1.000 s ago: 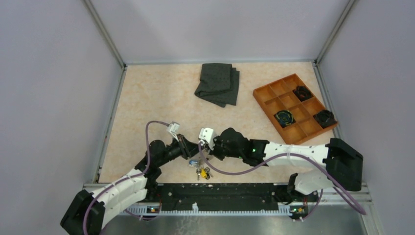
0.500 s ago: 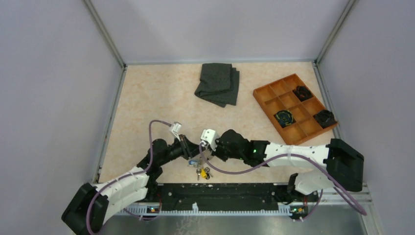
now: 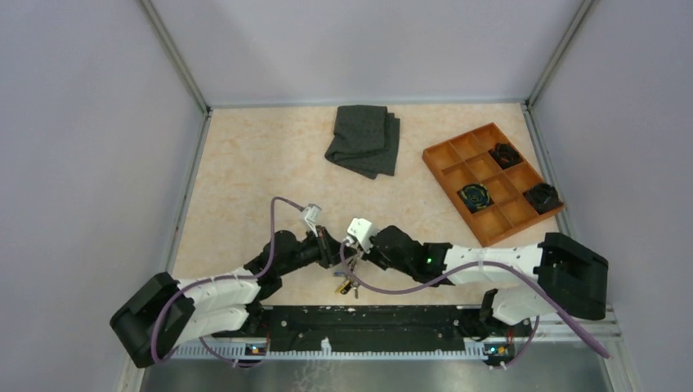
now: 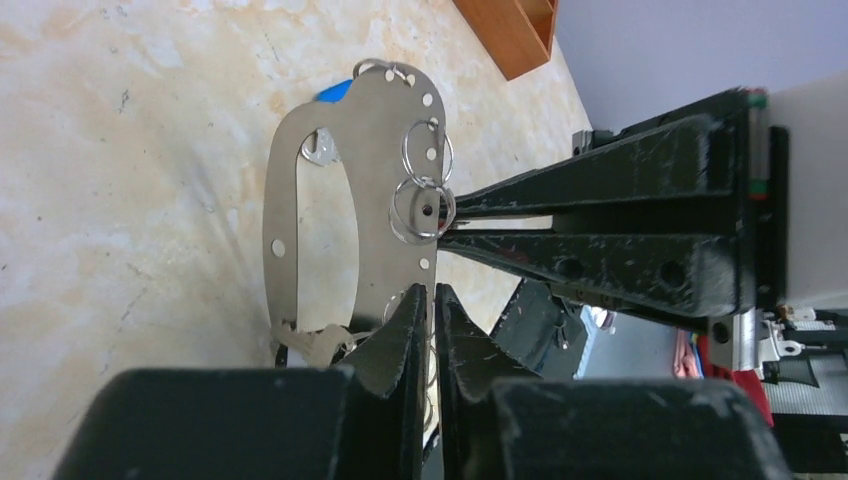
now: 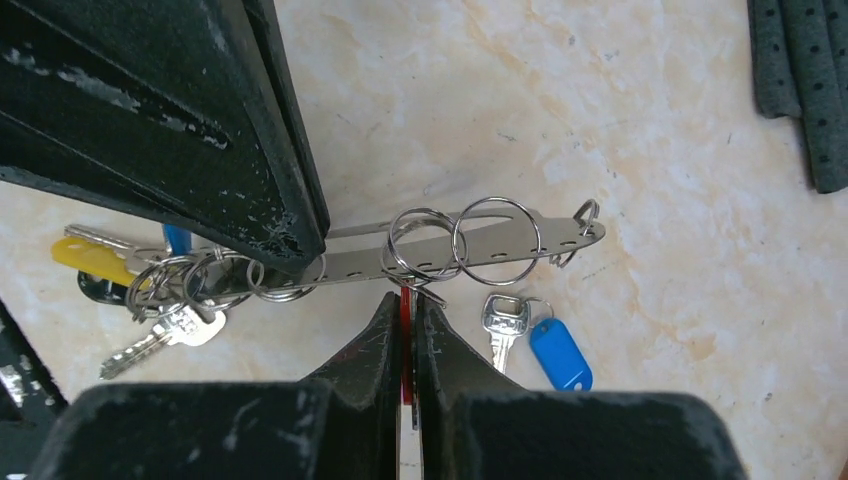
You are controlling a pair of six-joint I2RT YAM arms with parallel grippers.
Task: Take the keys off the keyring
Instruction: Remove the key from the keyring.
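Note:
The keyring is a flat pale metal loop plate with holes and several split rings, held just above the table. My left gripper is shut on its lower edge. My right gripper is shut on a red key hanging from a split ring on the keyring. A silver key with a blue tag lies on the table under the plate. A bunch of keys with a yellow tag hangs at the plate's other end. In the top view both grippers meet near the front edge, left gripper and right gripper.
A folded dark grey cloth lies at the back centre. An orange compartment tray at the right holds black clumps. The front rail runs close below the grippers.
Both arms have shifted to the right and toward the front edge, carrying the keyring with them. The left jaws have narrowed slightly.

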